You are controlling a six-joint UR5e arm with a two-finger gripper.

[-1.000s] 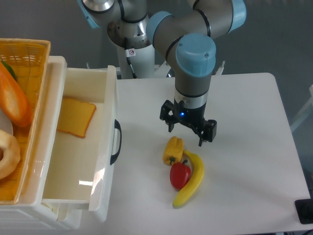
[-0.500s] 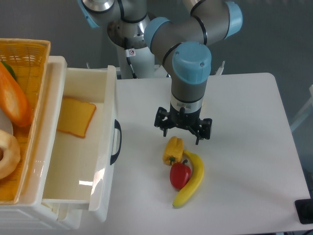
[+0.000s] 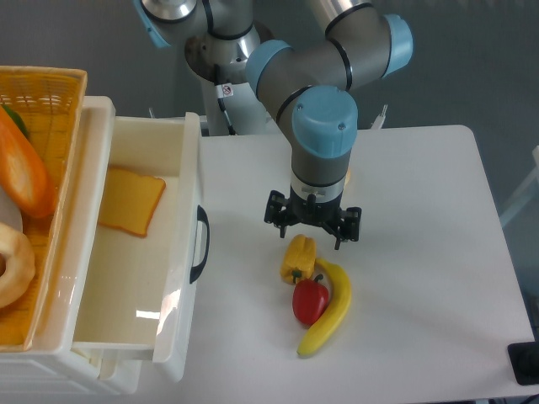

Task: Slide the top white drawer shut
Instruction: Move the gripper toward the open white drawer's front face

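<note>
The large, deep, glossy white plastic drawer (image 3: 139,252) stands pulled well out at the left of the white worktop (image 3: 421,252), its tall flat front panel facing right with a black curved handle (image 3: 199,244) at about mid-height. Inside it, toward the far end, lies a flat orange-yellow slice (image 3: 128,200) like toast. Left of the drawer and above it sits a woven yellow basket (image 3: 46,93) holding an orange, carrot-like piece (image 3: 24,172) and a pale ring-shaped piece (image 3: 13,265).

The arm's black two-finger gripper (image 3: 312,229) points straight down over the middle of the worktop, well apart from the drawer front, its fingers spread wide and holding nothing. Just near of it lie a yellow bell pepper (image 3: 298,258), a red bell pepper (image 3: 310,300) and a curved yellow banana (image 3: 332,311), the three touching in a cluster.
</note>
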